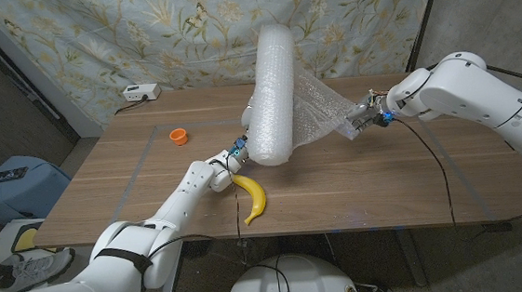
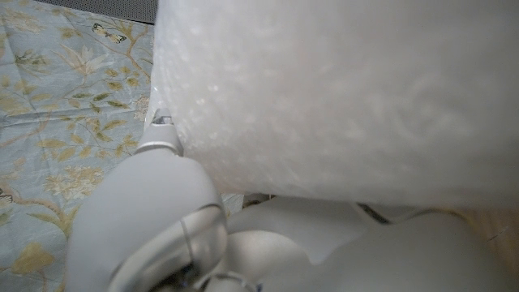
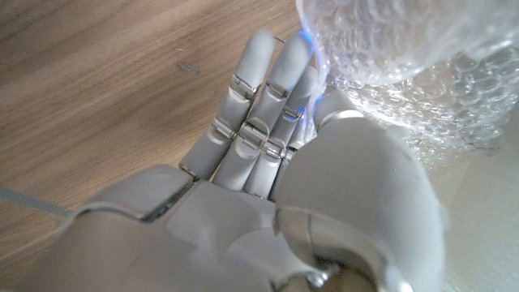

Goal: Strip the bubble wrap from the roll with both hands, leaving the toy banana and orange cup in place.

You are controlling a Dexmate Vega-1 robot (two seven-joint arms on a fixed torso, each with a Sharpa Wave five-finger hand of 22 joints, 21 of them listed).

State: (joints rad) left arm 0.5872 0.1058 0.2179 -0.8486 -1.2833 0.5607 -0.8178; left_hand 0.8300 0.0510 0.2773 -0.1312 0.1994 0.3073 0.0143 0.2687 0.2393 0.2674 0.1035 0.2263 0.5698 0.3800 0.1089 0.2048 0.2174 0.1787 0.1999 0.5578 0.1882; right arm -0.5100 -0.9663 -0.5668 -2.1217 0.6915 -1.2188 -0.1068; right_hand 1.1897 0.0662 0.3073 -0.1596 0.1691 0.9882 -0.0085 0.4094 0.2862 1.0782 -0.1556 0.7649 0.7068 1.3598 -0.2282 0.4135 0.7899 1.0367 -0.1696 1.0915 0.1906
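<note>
Bubble wrap roll (image 1: 271, 94) stands mid-frame; your left hand (image 1: 229, 156) grips its middle, your right hand (image 1: 362, 119) holds the loose sheet (image 1: 319, 113) at right.

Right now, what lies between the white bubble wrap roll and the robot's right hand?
In the head view, a clear sheet of unrolled bubble wrap spans from the tall white bubble wrap roll to the right hand, which grips its end.

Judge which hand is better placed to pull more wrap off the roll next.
Right. The right hand already grips the loose sheet, while the left hand braces the roll at its middle.
</note>
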